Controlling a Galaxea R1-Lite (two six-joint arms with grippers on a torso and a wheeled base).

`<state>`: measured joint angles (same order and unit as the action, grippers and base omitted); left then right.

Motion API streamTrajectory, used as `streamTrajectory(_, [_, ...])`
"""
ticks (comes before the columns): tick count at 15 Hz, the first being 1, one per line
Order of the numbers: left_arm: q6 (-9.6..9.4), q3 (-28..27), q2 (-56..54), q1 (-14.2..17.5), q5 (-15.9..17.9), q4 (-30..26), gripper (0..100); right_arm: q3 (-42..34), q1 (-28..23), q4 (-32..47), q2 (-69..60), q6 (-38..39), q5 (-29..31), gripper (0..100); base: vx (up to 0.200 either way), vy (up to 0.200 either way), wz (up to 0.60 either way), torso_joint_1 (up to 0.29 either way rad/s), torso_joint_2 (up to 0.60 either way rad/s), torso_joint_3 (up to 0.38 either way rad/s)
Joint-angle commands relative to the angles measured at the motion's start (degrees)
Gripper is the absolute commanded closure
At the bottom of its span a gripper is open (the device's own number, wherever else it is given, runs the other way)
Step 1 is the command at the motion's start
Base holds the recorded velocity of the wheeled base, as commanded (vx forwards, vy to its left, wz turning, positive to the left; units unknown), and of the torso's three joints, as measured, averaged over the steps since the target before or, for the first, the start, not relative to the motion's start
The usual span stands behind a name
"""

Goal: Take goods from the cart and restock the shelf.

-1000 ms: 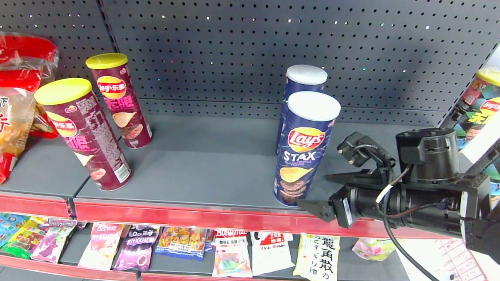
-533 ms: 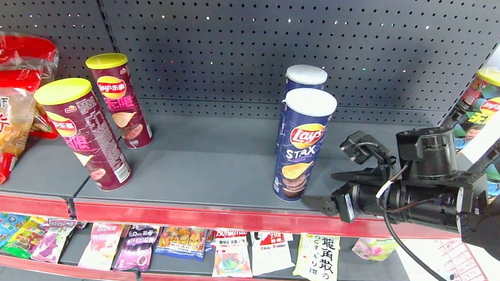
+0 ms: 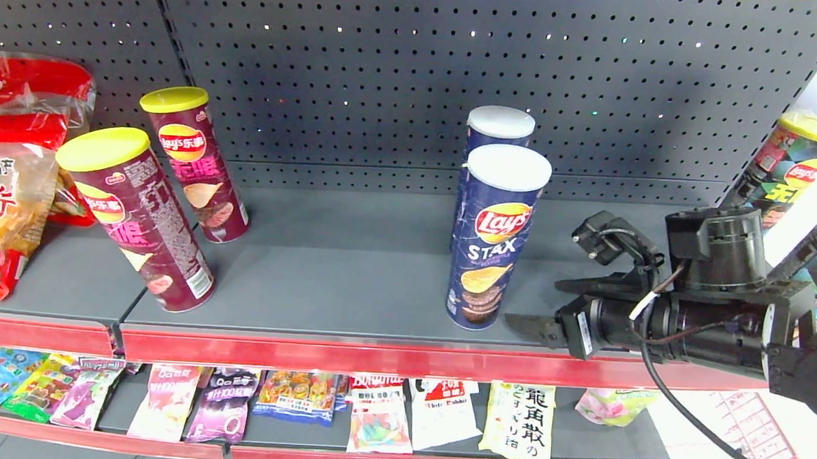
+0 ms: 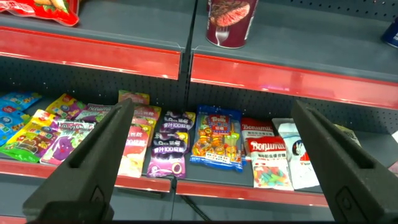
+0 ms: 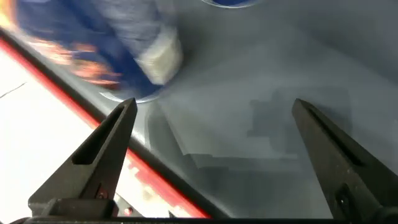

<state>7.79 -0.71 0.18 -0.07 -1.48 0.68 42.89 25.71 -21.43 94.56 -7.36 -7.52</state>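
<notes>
Black and spread wide with nothing between the jaws, my right gripper (image 3: 533,304) is hovering low over the front right of the grey metal shelf deck (image 3: 350,268), just beside the base of a dark blue cardboard crisp tube with a white plastic lid (image 3: 495,241). That tube is standing upright near the deck's red front lip (image 3: 374,357), its label facing outward. My left gripper (image 4: 211,118) is also hanging open, facing the lower shelf of flat, colourful snack packets (image 4: 214,140). Directly behind the front tube, a second blue tube with a white lid (image 3: 499,126) is standing close to it. Well apart to the left, two maroon tubes with yellow lids (image 3: 136,222) are standing one behind the other, with red-topped clear snack bags (image 3: 5,187) sitting beyond them. Dark grey perforated panelling (image 3: 417,69) is backing the whole shelf.
</notes>
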Motion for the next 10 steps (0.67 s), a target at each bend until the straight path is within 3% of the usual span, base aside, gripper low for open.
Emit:
streamTrajectory(1, [0.03, 0.00, 0.08, -0.01, -0.02, 0.02, 0, -0.17, -1.19, -0.01, -0.52, -0.02, -0.04, 0, 0.000, 0.000, 0.00, 0.000, 0.00, 0.000])
streamTrajectory(5, [0.03, 0.00, 0.08, -0.01, -0.02, 0.02, 0, 1.67, -4.00, -0.19, 1.24, -0.02, 0.75, 0, 0.000, 0.000, 0.00, 0.000, 0.00, 0.000])
streamTrajectory(10, [0.03, 0.00, 0.08, 0.07, -0.02, 0.02, 0, 2.47, -3.03, -2.04, 3.88, -0.02, 2.42, 0, 0.000, 0.000, 0.00, 0.000, 0.00, 0.000])
